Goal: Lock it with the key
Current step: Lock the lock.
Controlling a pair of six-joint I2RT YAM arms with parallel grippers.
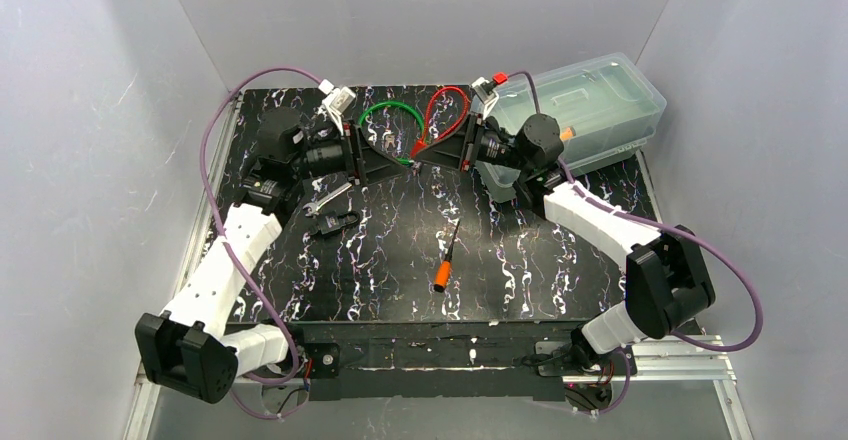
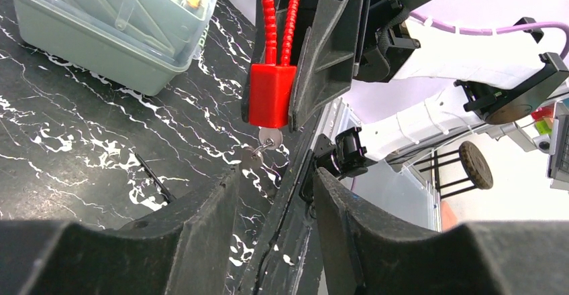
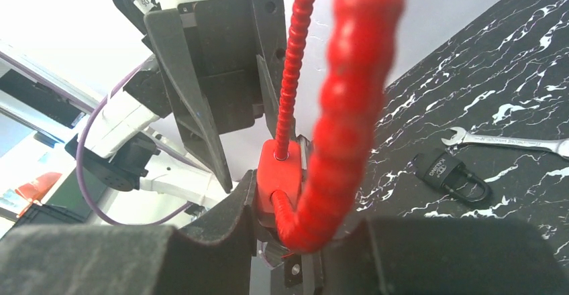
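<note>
So the red lock body [image 2: 270, 97] sits up off the table [image 1: 400, 290] at the 12 o'clock end, where both arms meet. The right gripper [image 3: 282, 194] is pinching it, with a black finger on either side of the block. The key [image 2: 270, 139] pokes out of the body's 6 o'clock face in the left wrist view. There's another small bit of metal hanging right beside it that we can't make out.

The left gripper [image 2: 275, 178] is spread with nothing between its fingers. The key is just past its fingertips toward 12 o'clock, lined up with the gap but not touching either finger, as far as we can tell.

On materials, the lock body is a blocky, smooth red plastic piece. Its cable [image 3: 349, 94] is ribbed, almost beaded, and loops out of the body and back in. The key is thin silver metal with a rounded head. The gripper fingers are matte black plastic wedges.

A green cable lock [image 1: 390, 112] curves just at 9 o'clock of the red loop. The table is glossy black with white marble veins. A flat steel wrench [image 3: 503, 141] and a small black padlock [image 3: 453, 174] lie near each other on the 9 o'clock side. An orange-handled screwdriver [image 1: 445, 255] lies mid-table, and a clear plastic bin [image 1: 590, 100] sits at about 2 o'clock.
</note>
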